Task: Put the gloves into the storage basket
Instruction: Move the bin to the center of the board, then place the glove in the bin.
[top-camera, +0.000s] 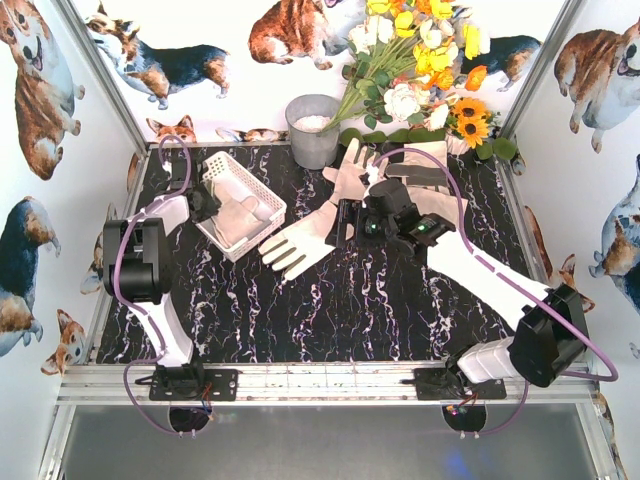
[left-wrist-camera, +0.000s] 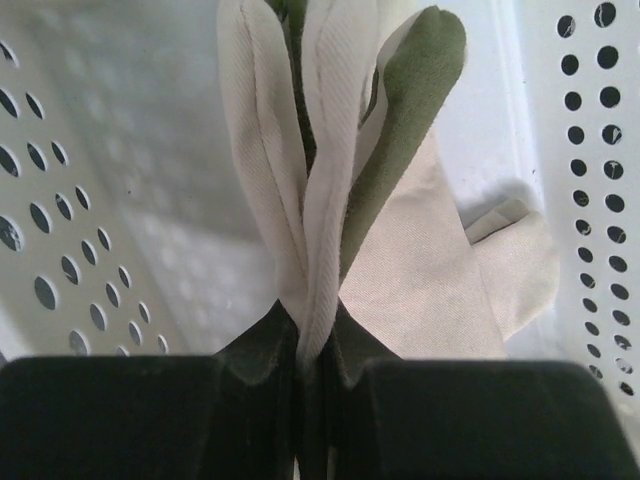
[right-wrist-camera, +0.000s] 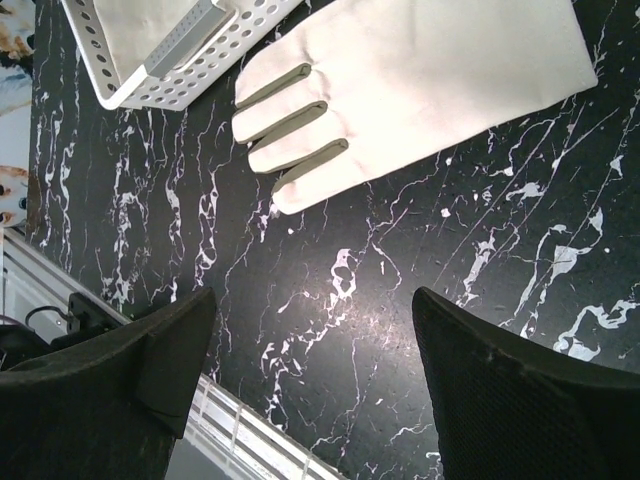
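Left pincer (left-wrist-camera: 310, 365), inside the storage basket (left-wrist-camera: 590, 150), clamps a glove (left-wrist-camera: 330, 150); right pincer (right-wrist-camera: 312, 335) hovers wide open near another glove (right-wrist-camera: 430, 80).

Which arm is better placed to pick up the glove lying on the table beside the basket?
The right. The right claw is open above the table, close to that glove. The left claw is shut on another glove inside the storage basket.

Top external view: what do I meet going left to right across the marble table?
Shallow white perforated plastic basket → cream-white fabric glove lying flat → heap of cream-and-grey fabric gloves → orange-yellow sunflowers.
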